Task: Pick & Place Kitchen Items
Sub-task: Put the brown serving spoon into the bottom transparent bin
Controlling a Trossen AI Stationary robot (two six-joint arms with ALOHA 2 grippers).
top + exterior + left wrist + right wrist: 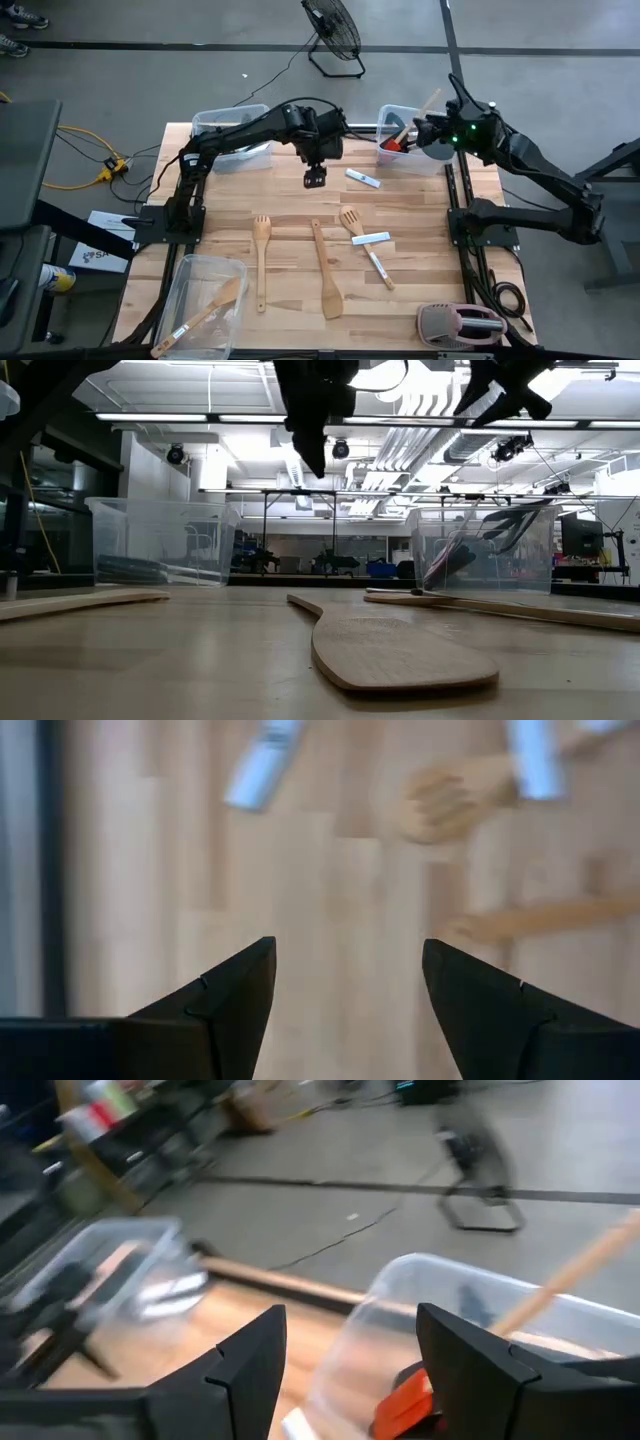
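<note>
I see the left gripper (315,180) hanging above the wooden surface (290,215), its fingers (235,995) spread apart and holding nothing. The right gripper (428,132) is over the clear bin (392,115) at the far right corner, fingers (250,1365) open and empty; a small red spatula (405,1402) lies in that bin. Wooden spoons (262,260) and small white bars (377,262) lie in the middle of the surface. No writing is readable to me; the white label (92,255) beside the surface is too small.
</note>
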